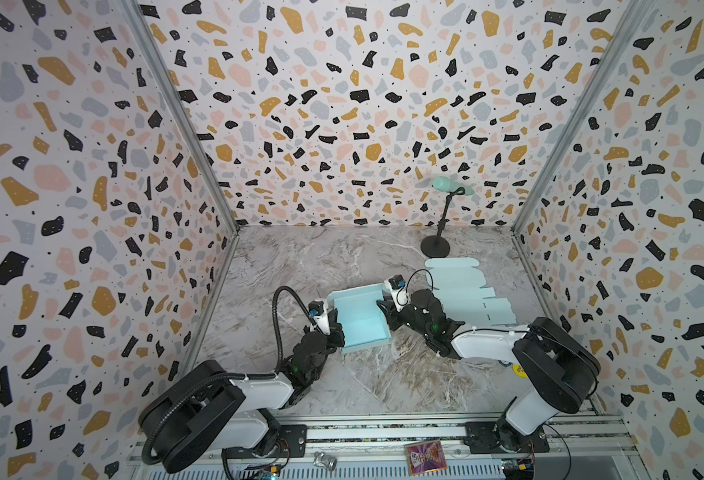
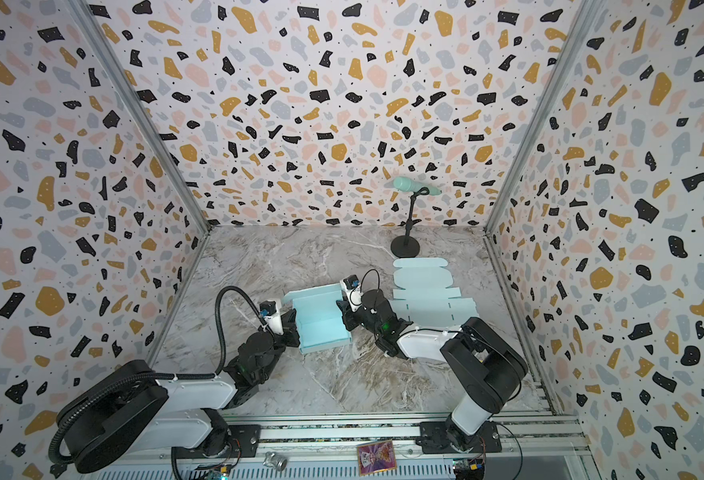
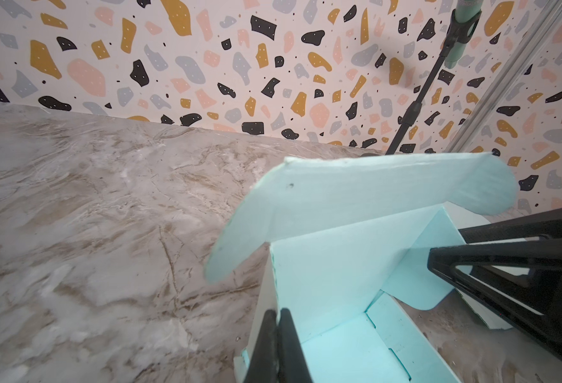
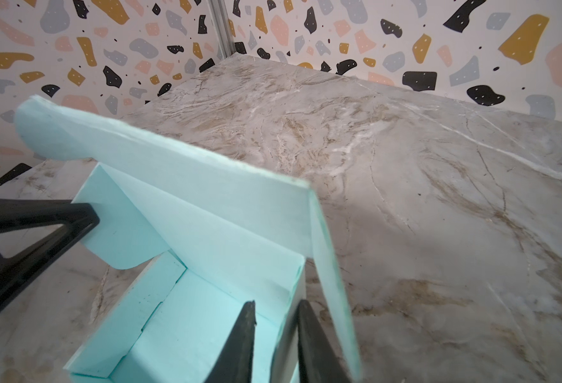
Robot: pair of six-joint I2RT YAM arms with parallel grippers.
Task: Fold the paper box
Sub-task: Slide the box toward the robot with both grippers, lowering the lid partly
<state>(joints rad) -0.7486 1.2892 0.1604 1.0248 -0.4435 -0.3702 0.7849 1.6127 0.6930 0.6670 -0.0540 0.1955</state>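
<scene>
- Left wrist view shows the left gripper with its fingers pressed together on the left side flap of the paper box's raised lid. It pinches the thin card at the flap's front edge.
- Right wrist view shows the right gripper slightly spread and astride the lid's right side flap. One finger is inside the box and the other outside, and a narrow gap shows between the inner finger and the flap.
- In both top views the box sits about the middle of the marble table, directly between the two grippers. The left gripper is at its left side and the right gripper at its far right corner.
- The box is partly formed, with its floor flat on the table and its side walls up. It is open on top, and the pale teal inside faces the cameras.
- A lid panel rises from the far side of the box with its top strip bent over. Rounded tabs hang loose at its ends, outside the walls.
- A stack of flat box blanks lies to the right and farther back, partly hidden by the right arm.
- A microphone on a stand stands at the back of the table, right of centre, just beyond the blanks.
</scene>
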